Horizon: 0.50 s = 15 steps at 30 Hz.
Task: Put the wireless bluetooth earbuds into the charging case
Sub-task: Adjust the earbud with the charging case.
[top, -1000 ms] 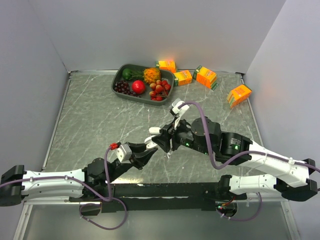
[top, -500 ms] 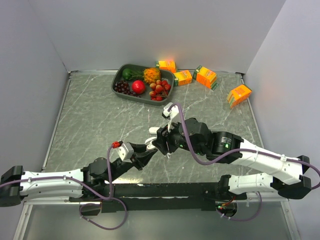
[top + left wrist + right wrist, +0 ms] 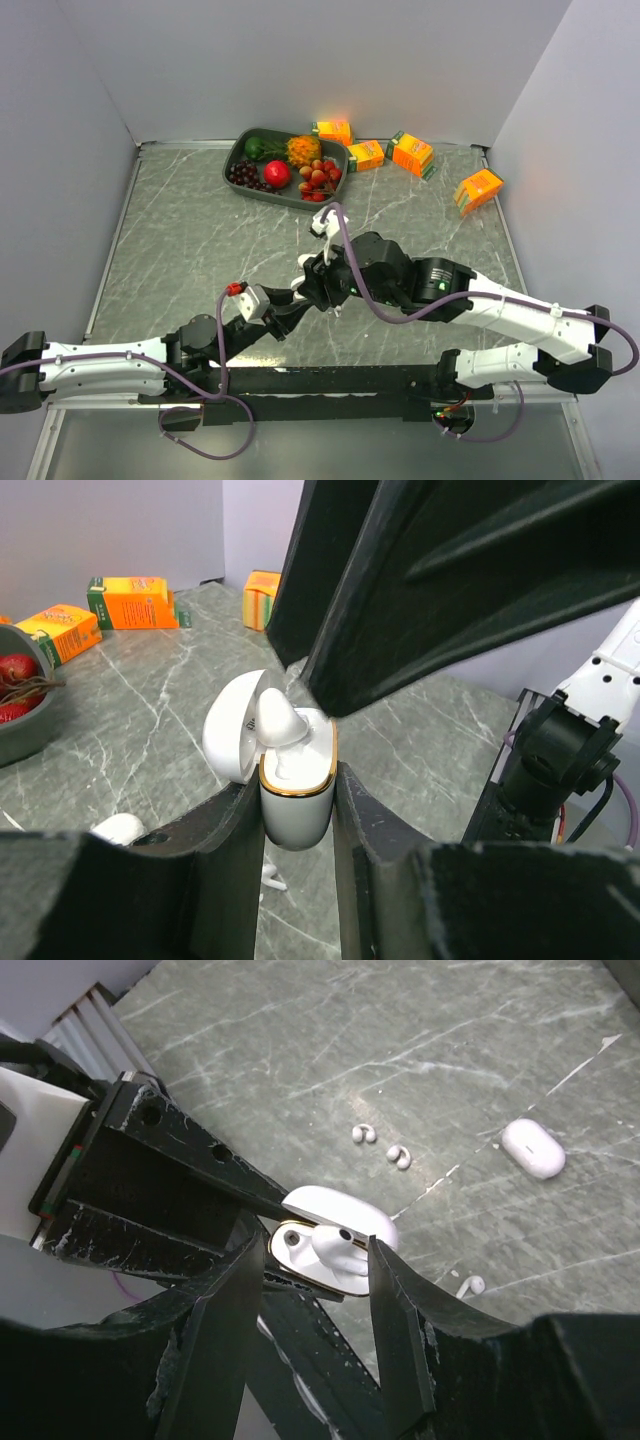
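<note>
1. The left arm is reaching in low from the near left, and the left gripper [image 3: 286,310] is clamping its two dark fingers on the lower body of a small white plastic charging case with a gold rim [image 3: 296,810], holding it upright above the grey-green marbled tabletop [image 3: 180,240].
2. The case's rounded lid is standing open, tilted back to the left in the left wrist view. One white stemmed earbud [image 3: 274,718] is sitting in the case, its rounded head poking up above the gold rim.
3. The right gripper [image 3: 315,1260] is hanging directly over the case. Its black fingers are standing apart, one on each side of the open case, and I am not seeing them pinching the earbud between them.
4. On the marble in the right wrist view, two white bean-shaped earbuds [image 3: 362,1133] are lying just beside each other, another white stemmed earbud [image 3: 472,1284] is lying apart from them, and a second white case, closed [image 3: 533,1148], is resting farther right.
5. At the back, a dark grey oval tray of fruit [image 3: 233,155] is sitting near the wall, with orange juice cartons [image 3: 412,153] trailing off to its right.
</note>
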Available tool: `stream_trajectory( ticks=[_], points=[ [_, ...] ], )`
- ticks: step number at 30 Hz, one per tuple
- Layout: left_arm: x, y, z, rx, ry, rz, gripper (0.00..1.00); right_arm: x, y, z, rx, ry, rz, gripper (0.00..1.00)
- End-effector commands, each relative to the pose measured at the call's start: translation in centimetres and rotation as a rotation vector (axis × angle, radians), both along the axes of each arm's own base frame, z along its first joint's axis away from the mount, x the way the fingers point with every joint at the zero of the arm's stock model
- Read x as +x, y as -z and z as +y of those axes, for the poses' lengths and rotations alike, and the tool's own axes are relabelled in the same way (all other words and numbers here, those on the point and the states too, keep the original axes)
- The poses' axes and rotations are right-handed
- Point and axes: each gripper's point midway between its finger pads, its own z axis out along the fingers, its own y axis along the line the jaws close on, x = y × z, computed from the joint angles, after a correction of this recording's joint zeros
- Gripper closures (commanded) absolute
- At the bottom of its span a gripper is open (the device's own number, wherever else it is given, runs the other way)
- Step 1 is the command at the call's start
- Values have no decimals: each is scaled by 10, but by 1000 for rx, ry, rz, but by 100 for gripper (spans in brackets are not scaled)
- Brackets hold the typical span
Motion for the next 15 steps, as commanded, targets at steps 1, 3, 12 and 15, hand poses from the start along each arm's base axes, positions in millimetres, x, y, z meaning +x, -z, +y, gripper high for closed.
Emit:
stream_trajectory(
  ticks=[1, 3, 12, 15],
  points=[
    [0, -29, 1, -80, -5, 3, 99, -6, -9, 5, -4, -39, 1, 47],
    [0, -30, 2, -87, -6, 5, 99, -5, -7, 6, -10, -36, 6, 47],
    [0, -31, 2, -84, -4, -2, 99, -3, 1, 7, -40, -25, 15, 48],
    [-1, -31, 3, -84, -3, -1, 99, -2, 2, 7, -41, -22, 10, 50]
  ],
)
